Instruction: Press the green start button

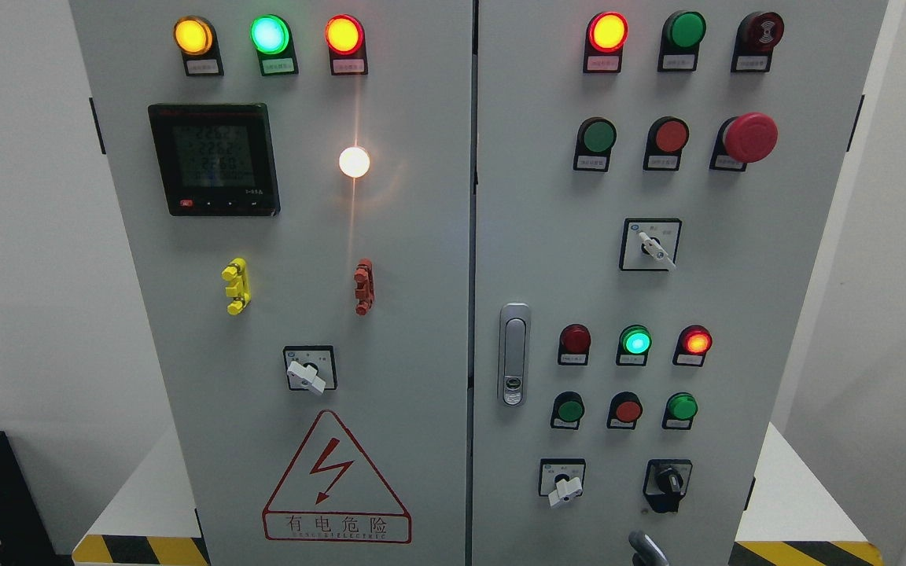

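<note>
On the right door of a grey control cabinet [736,299] I see three green push buttons: one in the upper row [599,135] and two in the lower row [569,409] [682,406]. Their labels are too small to read. A small grey part of my right hand [646,550] pokes up at the bottom edge, below a black rotary switch [667,481] and well under the lower green buttons. It touches nothing that I can see. My left hand does not show.
Red push buttons [671,135] [627,409] sit beside the green ones, and a red mushroom stop button [749,137] juts out at the upper right. Lit lamps, white selector switches [657,250] [565,489], a door handle [513,354] and a meter [213,157] also stand on the doors.
</note>
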You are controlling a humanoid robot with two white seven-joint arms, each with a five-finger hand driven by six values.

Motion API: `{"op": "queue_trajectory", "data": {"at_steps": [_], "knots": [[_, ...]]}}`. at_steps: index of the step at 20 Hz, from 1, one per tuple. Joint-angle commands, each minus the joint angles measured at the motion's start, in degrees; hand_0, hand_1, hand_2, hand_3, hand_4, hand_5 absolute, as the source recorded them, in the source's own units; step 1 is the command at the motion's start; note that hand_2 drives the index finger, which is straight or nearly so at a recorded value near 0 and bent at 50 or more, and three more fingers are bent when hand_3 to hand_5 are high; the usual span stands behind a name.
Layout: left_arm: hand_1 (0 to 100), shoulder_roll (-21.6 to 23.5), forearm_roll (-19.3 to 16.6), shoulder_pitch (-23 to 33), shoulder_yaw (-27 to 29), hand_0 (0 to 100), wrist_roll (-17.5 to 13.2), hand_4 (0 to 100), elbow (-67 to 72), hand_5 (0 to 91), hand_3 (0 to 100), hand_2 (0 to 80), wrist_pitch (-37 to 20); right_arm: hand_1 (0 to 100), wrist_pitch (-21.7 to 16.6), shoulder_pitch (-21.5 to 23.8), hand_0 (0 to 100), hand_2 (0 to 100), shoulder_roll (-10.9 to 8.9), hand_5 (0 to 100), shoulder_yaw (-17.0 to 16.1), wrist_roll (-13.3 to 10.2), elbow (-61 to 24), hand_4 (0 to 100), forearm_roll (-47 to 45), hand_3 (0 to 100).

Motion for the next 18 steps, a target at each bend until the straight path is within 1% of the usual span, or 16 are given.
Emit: {"op": "queue_trajectory", "data": {"at_steps": [1,7,9,10,11,12,13,14,16,18], "knots": [[56,0.0,0.0,-1.3,0.0,12,0.0,0,-1.6,0.0,0,0.0,0.0,5,0.0,-0.1,0,0,0.04,0,0.0,0.0,-0.1,0,0.0,0],[56,0.0,0.0,-1.3,0.0,12,0.0,0,-1.6,0.0,0,0.0,0.0,5,-0.5,-0.2,0,0,0.04,0,-0.1,0.0,-0.1,0,0.3,0],[56,0.0,0.0,-1.3,0.0,12,0.0,0,-1.6,0.0,0,0.0,0.0,10,-1.0,-0.6,0,0,0.03,0,-0.2,-0.2,-0.1,0,1.8,2],[56,0.0,0.0,-1.3,0.0,12,0.0,0,-1.6,0.0,0,0.0,0.0,21,-1.6,-1.0,0,0,0.04,0,-0.2,-0.4,-0.1,0,3.4,8],[56,0.0,0.0,-1.3,0.0,12,0.0,0,-1.6,0.0,0,0.0,0.0,28,-2.0,-1.4,0,0,0.12,0,-0.3,-0.8,-0.1,12,5.5,16],[56,0.0,0.0,-1.3,0.0,12,0.0,0,-1.6,0.0,0,0.0,0.0,31,-2.5,-1.8,3,0,0.12,4,-0.4,-1.0,-0.1,20,7.8,23],[56,0.0,0.0,-1.3,0.0,12,0.0,0,-1.6,0.0,0,0.0,0.0,32,-3.3,-2.1,7,0,0.12,14,-0.4,-1.2,0.0,31,10.1,31],[56,0.0,0.0,-1.3,0.0,12,0.0,0,-1.6,0.0,0,0.0,0.0,33,-4.0,-2.3,10,0,0.12,23,-0.4,-1.3,0.0,37,12.4,38],[56,0.0,0.0,-1.3,0.0,12,0.0,0,-1.6,0.0,0,0.0,0.0,33,-4.4,-3.0,12,0,0.12,34,-0.4,-1.5,0.1,45,17.3,46],[56,0.0,0.0,-1.3,0.0,12,0.0,0,-1.6,0.0,0,0.0,0.0,33,-4.3,-3.8,11,0,0.12,46,-0.4,-2.0,0.2,55,23.2,57]]}}
